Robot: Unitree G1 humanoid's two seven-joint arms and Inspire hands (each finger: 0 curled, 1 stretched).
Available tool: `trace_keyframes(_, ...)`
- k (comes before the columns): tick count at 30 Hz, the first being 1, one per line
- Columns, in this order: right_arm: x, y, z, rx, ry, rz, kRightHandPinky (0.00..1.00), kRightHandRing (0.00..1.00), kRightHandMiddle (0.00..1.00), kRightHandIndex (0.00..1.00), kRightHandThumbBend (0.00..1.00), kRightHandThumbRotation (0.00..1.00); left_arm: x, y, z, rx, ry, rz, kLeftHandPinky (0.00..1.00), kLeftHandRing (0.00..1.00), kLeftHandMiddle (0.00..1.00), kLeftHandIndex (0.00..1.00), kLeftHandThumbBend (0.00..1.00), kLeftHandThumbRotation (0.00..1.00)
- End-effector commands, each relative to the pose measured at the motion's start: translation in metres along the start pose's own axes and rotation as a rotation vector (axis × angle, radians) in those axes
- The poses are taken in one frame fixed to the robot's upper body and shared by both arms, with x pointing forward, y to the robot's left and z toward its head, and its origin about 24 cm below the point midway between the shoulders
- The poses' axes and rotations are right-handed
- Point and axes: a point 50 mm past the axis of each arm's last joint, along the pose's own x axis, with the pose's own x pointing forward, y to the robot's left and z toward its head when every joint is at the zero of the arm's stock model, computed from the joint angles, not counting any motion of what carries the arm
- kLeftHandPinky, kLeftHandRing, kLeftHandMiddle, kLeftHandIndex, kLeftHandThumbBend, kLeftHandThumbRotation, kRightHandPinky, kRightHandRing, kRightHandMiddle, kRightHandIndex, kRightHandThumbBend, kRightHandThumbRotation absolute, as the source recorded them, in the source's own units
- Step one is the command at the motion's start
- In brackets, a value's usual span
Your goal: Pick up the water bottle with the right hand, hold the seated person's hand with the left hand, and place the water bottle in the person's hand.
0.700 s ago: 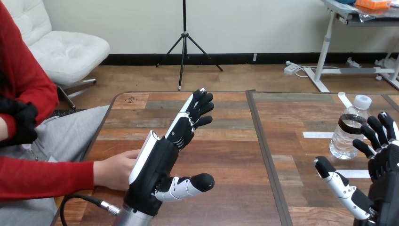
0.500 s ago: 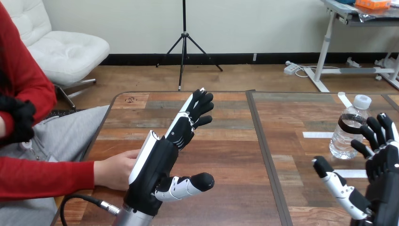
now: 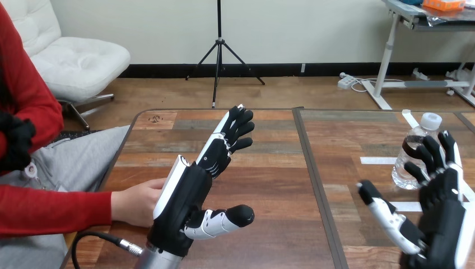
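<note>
A: On the right side of the desk (image 3: pixel 269 168), the water bottle (image 3: pixel 413 147) stands upright. It is clear plastic with a white cap and a dark band round its shoulder. How will it handle?

B: Light, I'd judge, and thin-walled, so a hard squeeze may dent it. It looks smooth too, so a little slippery. Best taken round the middle of the body, below the band, not by the cap.

A: And the right hand (image 3: pixel 442 202)?

B: Raised just beside the bottle, fingers (image 3: pixel 432 154) spread in front of it, thumb held wide. It grips nothing, and I cannot tell whether a fingertip touches the plastic.

A: The left hand (image 3: pixel 187 196)?

B: On its edge over the wood planks, fingers (image 3: pixel 238 130) mostly straight and close together, thumb out sideways. The person's hand (image 3: pixel 137 200) lies against its white back shell — beside it, not clasped.

A: So neither hold is made yet.

B: That's my reading. The planks look matte, with a dark strip down the middle — and the bottle is well apart from the person's hand.
</note>
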Motion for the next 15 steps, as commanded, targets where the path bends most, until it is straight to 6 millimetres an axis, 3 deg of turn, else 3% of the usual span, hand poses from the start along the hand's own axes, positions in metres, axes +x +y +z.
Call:
trace_keyframes(1,0.025,0.034,0.008,0.080,-0.077,0.029,0.91,0.95,0.93,0.97,1.00,0.28,0.014,0.001,0.007,0.008,-0.069,-0.001,0.87,0.93,0.96,0.98,0.93,0.74)
trace_keyframes(15,0.030,0.065,0.002,0.088,-0.052,-0.013,1.00,1.00,1.00,1.00,1.00,0.28,0.015,0.001,0.008,0.002,-0.078,-0.001,0.88,0.94,0.96,0.98,0.92,0.76)
